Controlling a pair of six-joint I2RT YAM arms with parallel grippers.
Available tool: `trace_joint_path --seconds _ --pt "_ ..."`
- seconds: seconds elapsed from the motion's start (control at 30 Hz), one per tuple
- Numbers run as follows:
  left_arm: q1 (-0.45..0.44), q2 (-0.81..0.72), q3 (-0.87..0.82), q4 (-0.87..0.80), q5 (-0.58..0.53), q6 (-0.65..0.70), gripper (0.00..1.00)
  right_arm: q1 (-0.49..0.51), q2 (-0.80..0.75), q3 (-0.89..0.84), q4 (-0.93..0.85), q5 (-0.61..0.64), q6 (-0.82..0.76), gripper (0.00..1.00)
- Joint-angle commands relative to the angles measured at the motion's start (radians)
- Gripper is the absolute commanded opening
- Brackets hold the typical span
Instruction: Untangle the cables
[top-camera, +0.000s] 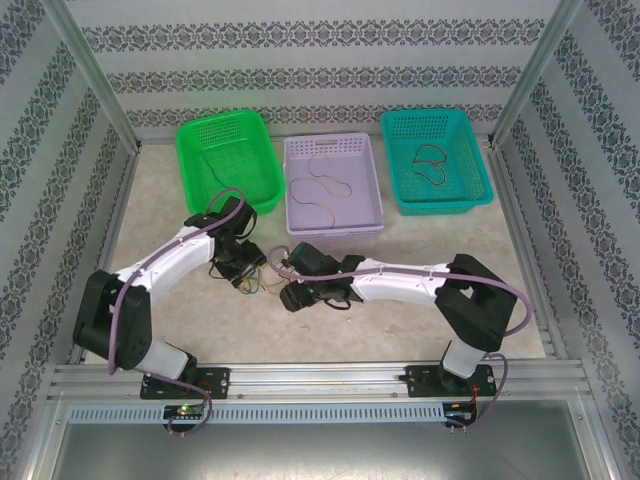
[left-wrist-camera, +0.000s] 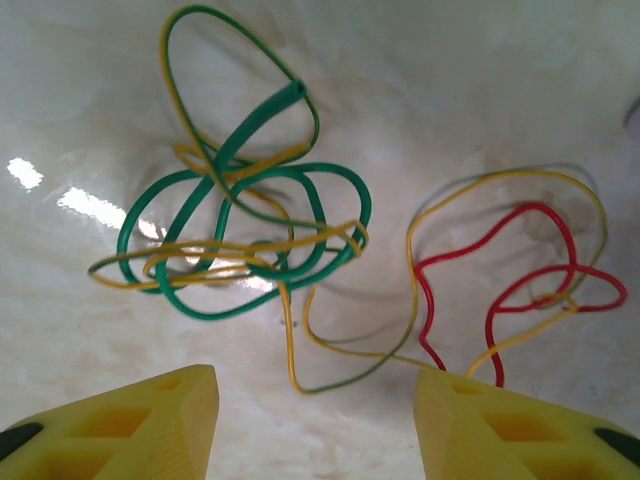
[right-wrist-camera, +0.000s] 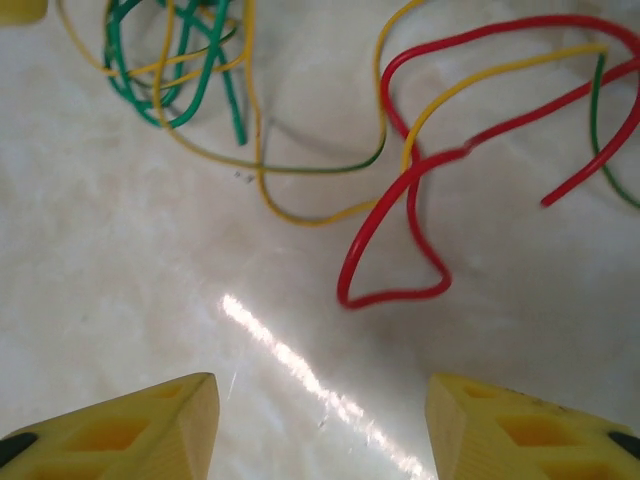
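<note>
Several cables (left-wrist-camera: 255, 125), green, yellow and red, lie tangled on the worktop (left-wrist-camera: 480, 90) between the left claw (left-wrist-camera: 315, 385) and right claw (right-wrist-camera: 320, 390), both open and empty. Pinching two crossed strands together could drag the whole knot tighter.

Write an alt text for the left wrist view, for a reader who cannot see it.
A green cable and a thin yellow cable lie tangled on a glossy pale table, with a red cable looping on the right. The left gripper is open, its two yellow fingers at the bottom edge.
</note>
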Motion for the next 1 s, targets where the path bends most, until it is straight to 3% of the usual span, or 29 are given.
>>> trace_joint_path --seconds 0.0,0.13,0.2,0.27,0.4,0.57,0.73,0.97 --pt "-0.006 0.049 0.018 0.033 -0.039 0.006 0.52 -0.007 0.068 0.081 -0.035 0.088 -0.035 0.52" --pt "-0.005 0.079 0.022 0.046 -0.052 0.01 0.48 -0.008 0.121 0.115 -0.026 0.095 -0.042 0.42" --pt "-0.006 0.101 0.019 0.056 -0.067 0.013 0.44 -0.008 0.131 0.129 -0.044 0.091 -0.038 0.28" --pt "-0.007 0.127 0.012 0.054 -0.107 0.023 0.35 -0.01 0.104 0.115 -0.056 0.098 -0.032 0.15" --pt "-0.007 0.171 -0.029 0.082 -0.18 0.022 0.18 -0.051 -0.025 0.037 -0.105 0.053 -0.022 0.0" --pt "-0.007 0.239 -0.059 0.118 -0.231 0.02 0.0 -0.168 -0.244 -0.097 -0.213 -0.081 -0.01 0.0" --pt "-0.007 0.272 -0.053 0.131 -0.246 0.009 0.0 -0.335 -0.438 -0.179 -0.338 -0.178 0.023 0.0" --pt "-0.007 0.277 -0.031 0.114 -0.264 0.007 0.0 -0.57 -0.629 -0.184 -0.523 -0.11 0.068 0.0"
